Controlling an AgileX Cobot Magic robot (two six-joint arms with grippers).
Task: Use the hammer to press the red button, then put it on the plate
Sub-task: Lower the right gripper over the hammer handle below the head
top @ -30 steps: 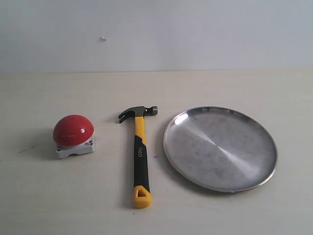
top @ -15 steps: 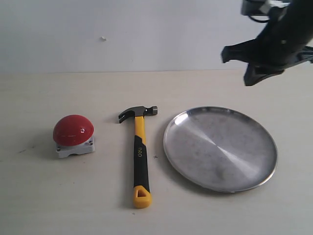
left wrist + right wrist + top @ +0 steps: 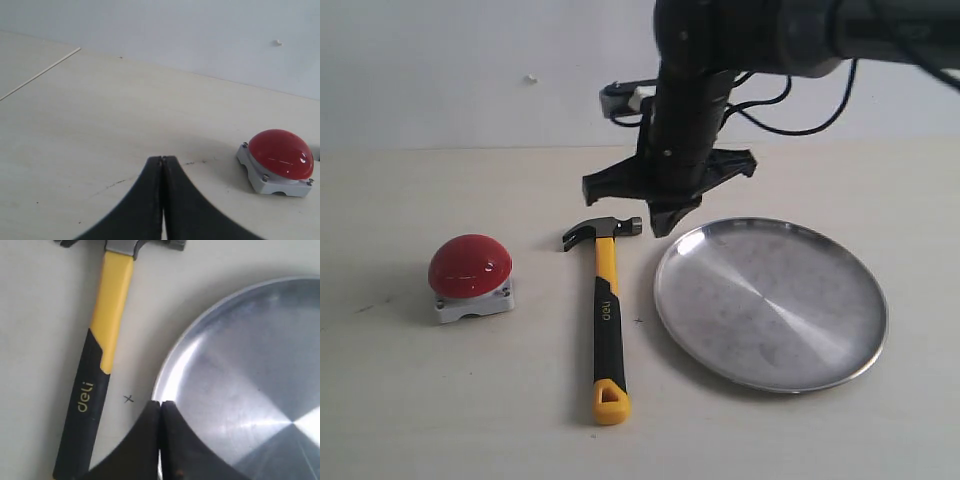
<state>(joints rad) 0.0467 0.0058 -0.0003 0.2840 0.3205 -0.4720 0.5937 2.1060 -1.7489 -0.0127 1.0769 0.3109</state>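
So far nothing is done: the hammer (image 3: 605, 310) lies flat on the table (image 3: 420, 400) between the red button (image 3: 470, 266) and the plate (image 3: 770, 305), untouched. The right gripper (image 3: 661, 224) hangs above the hammer's head end, fingers pressed together and empty (it must open before any grasp). The left gripper (image 3: 162, 161), likewise closed on nothing, faces the button. Grasping, pressing and placing all remain.

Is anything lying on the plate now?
Nothing shows on the plate; the hammer lies on the table beside it. In the right wrist view, the shut pincer hides a bit of the rim.
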